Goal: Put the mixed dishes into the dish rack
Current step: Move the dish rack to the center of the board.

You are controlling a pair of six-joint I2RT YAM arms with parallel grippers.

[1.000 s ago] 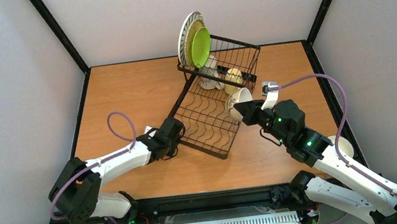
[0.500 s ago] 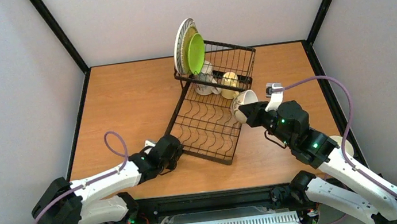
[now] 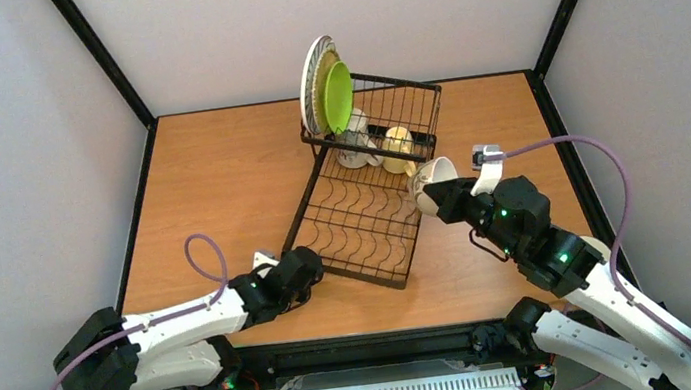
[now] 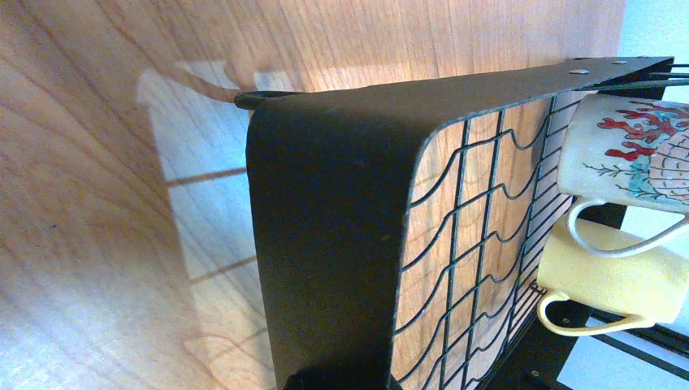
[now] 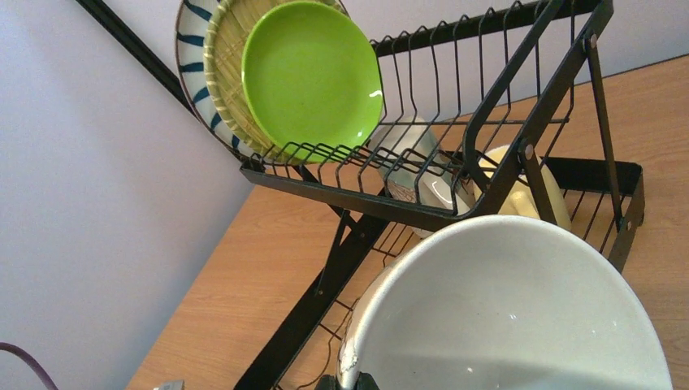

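The dish rack [image 3: 363,225] lies on the table [image 3: 207,173] with its long axis running from the near edge toward the far wall. The far end swings a little to the right. Its flat tray is the near part and its taller basket the far part.

3 plates stand on edge at the basket's far-left corner, faces turned toward the right: the striped plate [image 5: 188,57] outermost, the bamboo plate [image 5: 226,77] against it, and the lime-green plate [image 5: 313,77] in front. Below them, where the basket meets the tray, 2 mugs stand upside down with their handles toward the tray. One is a patterned mug [image 4: 621,150], and a yellow mug [image 4: 609,276] sits just beside it.

Just off the rack's right side, level with that joint, a white bowl [image 3: 432,179] hangs above the table. It is tipped so its mouth faces up and away from the basket. The right gripper [image 3: 445,198] pinches it by the near rim.

The left gripper [image 3: 302,264] sits at the tray's near-left corner, right up against the solid rim. From here I cannot tell whether its fingers are spread or closed on that rim.
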